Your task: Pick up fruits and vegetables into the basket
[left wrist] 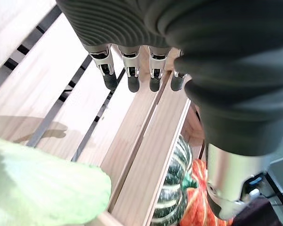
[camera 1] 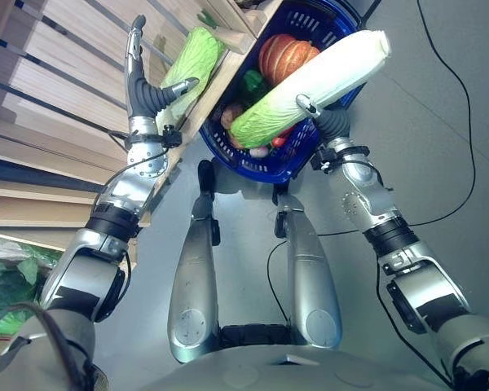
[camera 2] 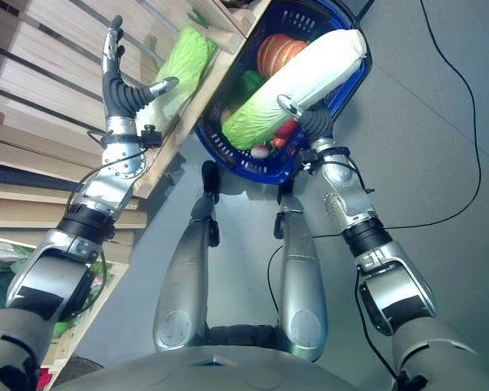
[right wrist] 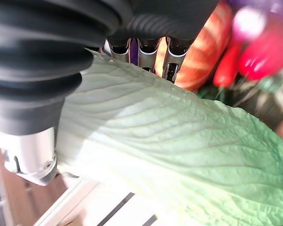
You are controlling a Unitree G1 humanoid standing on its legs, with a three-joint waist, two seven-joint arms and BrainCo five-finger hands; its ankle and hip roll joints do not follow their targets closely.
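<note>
My right hand [camera 1: 329, 122] is shut on a long napa cabbage [camera 1: 310, 83], fingers [right wrist: 170, 66] curled under it and thumb over. The cabbage lies tilted across the top of the blue basket [camera 1: 253, 167], pale stem end away from the shelf. The basket holds an orange pumpkin [camera 1: 285, 53], a green vegetable [camera 1: 254, 80] and small red pieces [right wrist: 264, 56]. A second napa cabbage [camera 1: 194, 57] lies on the wooden shelf. My left hand [camera 1: 147, 85] is open beside it, fingers [left wrist: 132, 70] straight and thumb reaching toward the leaves [left wrist: 42, 188].
The slatted wooden shelf [camera 1: 65, 73] runs along my left, its edge [camera 1: 220, 81] right next to the basket. A striped green pumpkin [left wrist: 174, 188] and an orange one [left wrist: 198, 202] sit past the shelf boards. Leafy greens [camera 1: 8, 285] lie on a lower shelf.
</note>
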